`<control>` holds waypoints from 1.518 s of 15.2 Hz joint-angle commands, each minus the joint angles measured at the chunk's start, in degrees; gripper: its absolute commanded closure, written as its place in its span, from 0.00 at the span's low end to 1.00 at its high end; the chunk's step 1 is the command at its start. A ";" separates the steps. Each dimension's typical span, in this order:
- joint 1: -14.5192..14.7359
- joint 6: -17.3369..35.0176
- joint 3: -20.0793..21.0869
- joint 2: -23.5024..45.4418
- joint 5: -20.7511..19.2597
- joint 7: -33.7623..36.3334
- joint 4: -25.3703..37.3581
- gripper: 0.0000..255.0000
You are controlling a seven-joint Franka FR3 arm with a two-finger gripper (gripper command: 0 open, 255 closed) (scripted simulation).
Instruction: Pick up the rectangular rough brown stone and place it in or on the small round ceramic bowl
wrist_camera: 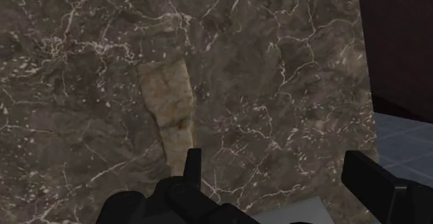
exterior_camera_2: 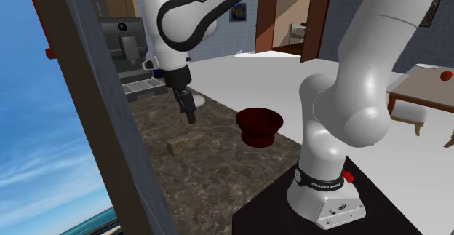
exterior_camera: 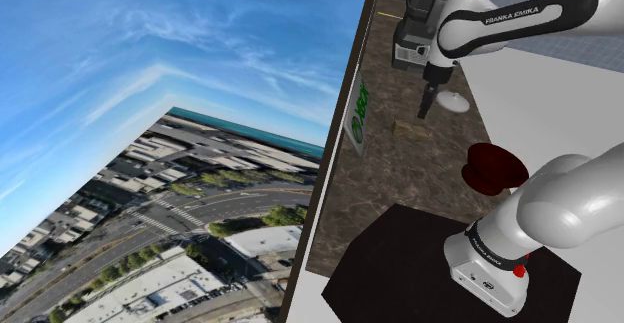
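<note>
The arm reaches out over the dark marble table (exterior_camera_2: pixel 218 168). Its black gripper (exterior_camera_2: pixel 190 116) hangs above the top with the fingers spread wide, holding nothing. The brown stone (exterior_camera_2: pixel 177 145), a rough tan block, lies flat on the marble. In the second exterior view it sits just below the fingertips and a little nearer. In the wrist view it lies out past one finger (wrist_camera: pixel 192 166), not in the gap between the two.

The dark red bowl (exterior_camera_2: pixel 258 124) stands upright on the same table. It is to the second exterior view's right of the stone and apart from it, between the stone and the arm's black stand (exterior_camera_2: pixel 255 222). A grey coffee machine (exterior_camera_2: pixel 124 48) stands at the table's far end. In the shoulder view a small white round thing (exterior_camera: pixel 455 101) sits just to the right of the gripper; I cannot tell what it is.
</note>
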 commanded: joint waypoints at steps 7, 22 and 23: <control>0.01 9.18 -4.06 19.73 3.48 -16.58 8.58 0.00; -0.94 16.18 -3.82 26.47 5.92 -20.30 7.75 0.00; -0.94 16.18 -3.82 26.47 5.92 -20.30 7.75 0.00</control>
